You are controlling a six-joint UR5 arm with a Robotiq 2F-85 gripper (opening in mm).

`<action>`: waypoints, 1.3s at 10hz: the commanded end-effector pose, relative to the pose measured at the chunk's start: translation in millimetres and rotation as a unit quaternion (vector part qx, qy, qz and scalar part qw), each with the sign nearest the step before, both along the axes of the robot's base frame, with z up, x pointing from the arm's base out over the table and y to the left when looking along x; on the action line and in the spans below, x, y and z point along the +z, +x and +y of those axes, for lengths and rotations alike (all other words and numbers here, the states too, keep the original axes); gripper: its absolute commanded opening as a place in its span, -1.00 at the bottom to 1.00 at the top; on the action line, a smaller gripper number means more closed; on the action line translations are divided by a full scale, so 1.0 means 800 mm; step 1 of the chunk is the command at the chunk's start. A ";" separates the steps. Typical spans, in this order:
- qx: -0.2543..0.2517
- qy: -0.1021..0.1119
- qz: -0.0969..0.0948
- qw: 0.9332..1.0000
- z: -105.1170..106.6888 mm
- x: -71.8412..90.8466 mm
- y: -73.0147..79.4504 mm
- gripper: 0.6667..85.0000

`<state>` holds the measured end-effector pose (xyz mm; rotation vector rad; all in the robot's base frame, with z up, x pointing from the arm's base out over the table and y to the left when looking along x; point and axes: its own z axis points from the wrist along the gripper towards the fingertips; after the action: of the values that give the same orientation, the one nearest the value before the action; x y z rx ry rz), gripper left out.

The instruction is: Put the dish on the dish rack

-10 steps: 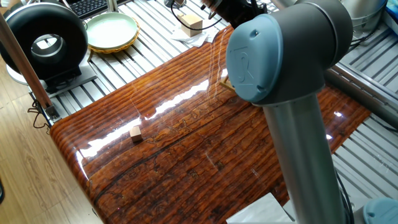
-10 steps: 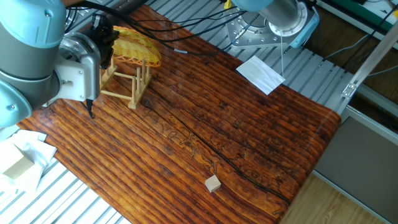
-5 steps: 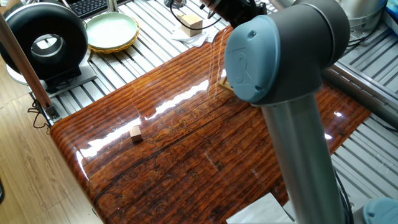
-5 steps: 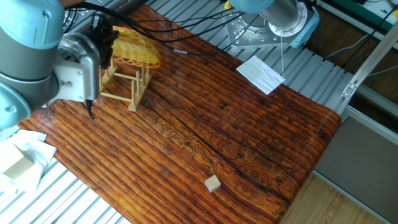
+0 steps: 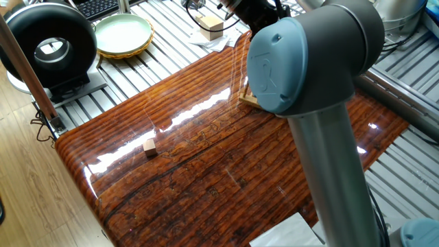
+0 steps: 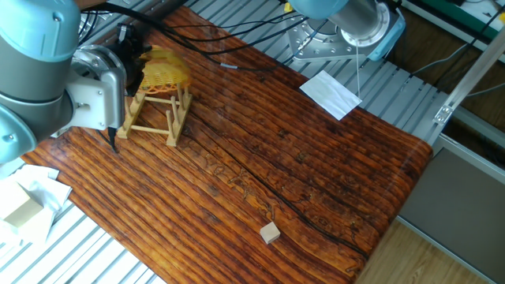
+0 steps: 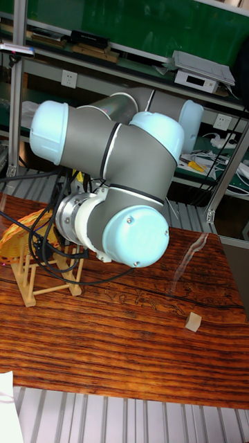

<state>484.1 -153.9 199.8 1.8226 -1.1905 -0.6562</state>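
The dish (image 6: 166, 71), a golden-yellow woven wicker basket, stands steeply tilted over the top pegs of the dish rack (image 6: 162, 118), a small light-wood frame at the table's far left. My gripper (image 6: 139, 61) is at the dish's left edge, shut on its rim, with the fingers mostly hidden by the wrist. In the tall fixed view the dish (image 7: 19, 232) peeks out left of the arm above the rack (image 7: 41, 277). In one fixed view the big arm hides all but a corner of the rack (image 5: 247, 100).
A small wooden block (image 6: 271, 233) lies near the front edge of the brown wooden table (image 6: 316, 173). White paper (image 6: 331, 93) lies at the far right. A pale green plate (image 5: 123, 34) and a black round device (image 5: 48, 48) sit off the table.
The dish has swung from a flatter pose to a steeper one, drawn in toward my gripper. The rack has shifted and turned a little on the table.
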 end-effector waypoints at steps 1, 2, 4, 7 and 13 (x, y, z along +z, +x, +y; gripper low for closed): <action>-0.001 0.008 -0.001 1.000 0.006 0.000 0.003 -0.45; 0.000 0.008 -0.002 1.000 0.005 0.001 0.004 -0.41; -0.002 0.000 -0.002 1.000 0.006 0.004 0.005 -0.60; -0.008 0.005 -0.007 1.000 0.013 0.002 0.008 -0.61; -0.003 0.015 -0.016 1.000 0.017 -0.009 0.016 -0.20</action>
<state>494.2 -143.3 197.2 1.8380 -1.2129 -0.6481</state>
